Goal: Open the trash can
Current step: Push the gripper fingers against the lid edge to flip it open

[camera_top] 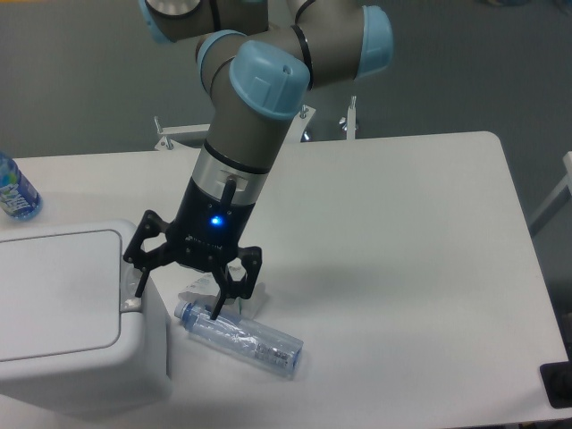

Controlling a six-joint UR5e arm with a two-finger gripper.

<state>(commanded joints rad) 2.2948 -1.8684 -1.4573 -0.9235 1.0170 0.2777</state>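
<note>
The large white trash can stands at the lower left of the table, its flat rectangular lid closed. Its small grey push-button sits on the right edge of the top. My gripper is open and empty, its jaws spread wide. One fingertip hangs just above the button, touching or nearly touching it. The other fingertip hangs over the neck of a lying bottle.
A clear plastic bottle lies on its side on the white table, just right of the bin. A blue-labelled bottle stands at the far left edge. A dark object sits at the lower right corner.
</note>
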